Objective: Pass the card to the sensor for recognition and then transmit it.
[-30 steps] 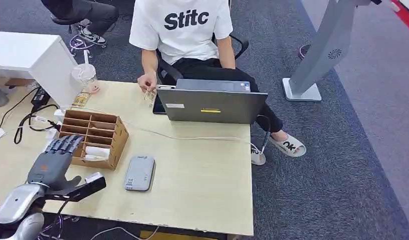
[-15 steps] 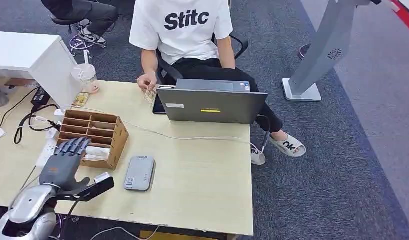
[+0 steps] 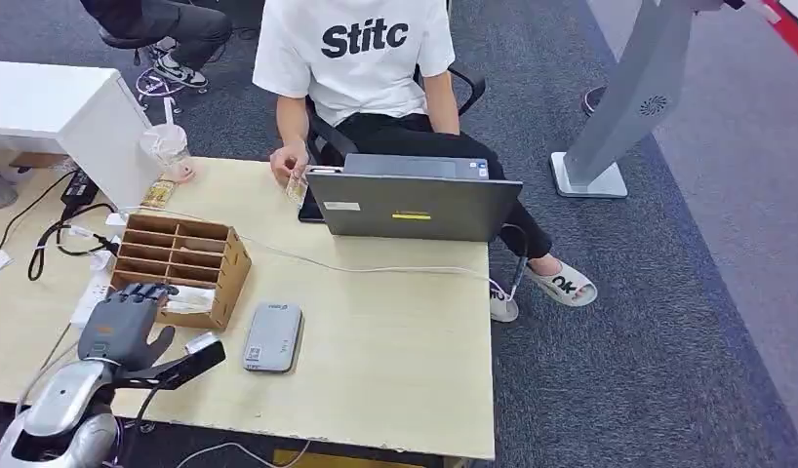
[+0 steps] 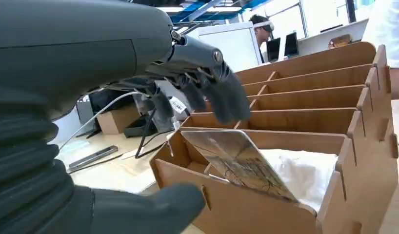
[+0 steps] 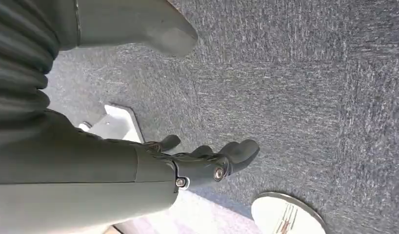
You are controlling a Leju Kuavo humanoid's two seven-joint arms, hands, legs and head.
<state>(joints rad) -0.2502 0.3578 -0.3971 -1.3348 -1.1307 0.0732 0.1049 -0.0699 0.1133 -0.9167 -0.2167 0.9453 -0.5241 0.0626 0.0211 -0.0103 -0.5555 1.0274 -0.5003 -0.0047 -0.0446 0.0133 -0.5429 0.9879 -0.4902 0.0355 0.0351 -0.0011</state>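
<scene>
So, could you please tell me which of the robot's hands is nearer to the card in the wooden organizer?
Left. The left hand hovers over the card in the wooden organizer, fingers apart. The right hand hangs over the carpet, away from the table.

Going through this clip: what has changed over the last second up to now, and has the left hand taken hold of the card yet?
The left hand lowered slightly over the wooden organizer, and its fingers have curled down over the nearest compartment, where the card leans. It holds nothing yet; the fingers hover above the card. The grey sensor, the laptop and the right hand, hanging over the carpet, stayed put.
</scene>
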